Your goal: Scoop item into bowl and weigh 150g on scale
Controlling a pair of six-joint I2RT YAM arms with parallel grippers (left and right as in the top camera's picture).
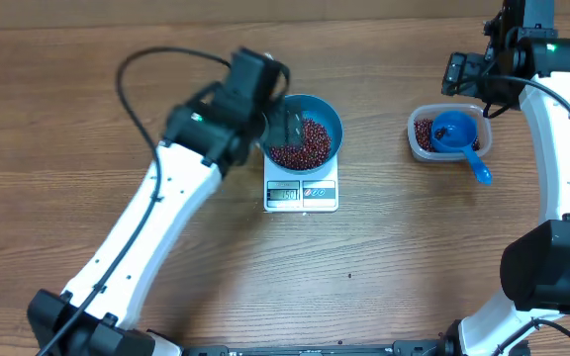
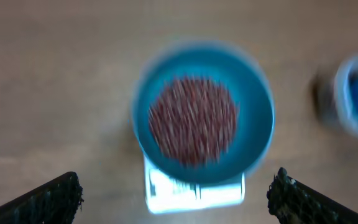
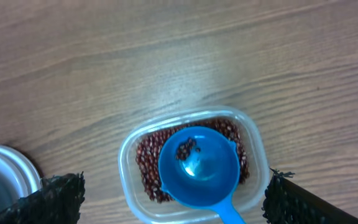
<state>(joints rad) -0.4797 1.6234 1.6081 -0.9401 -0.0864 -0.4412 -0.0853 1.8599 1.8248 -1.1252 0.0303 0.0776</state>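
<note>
While left gripper and right gripper hung spread and empty, beans in the bowl already had a scale reading.

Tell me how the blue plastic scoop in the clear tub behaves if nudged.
The blue plastic scoop looks rigid and probably light, holding only a few red-brown beans. Its handle overhangs the clear tub's rim, so a push may pivot or tip it.

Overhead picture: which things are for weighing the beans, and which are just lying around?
For the job: beans, blue bowl, white scale, blue scoop, clear tub holding more beans.
Just lying about: nothing; the black cable is fixed to the arm, looping over the wooden table.
</note>
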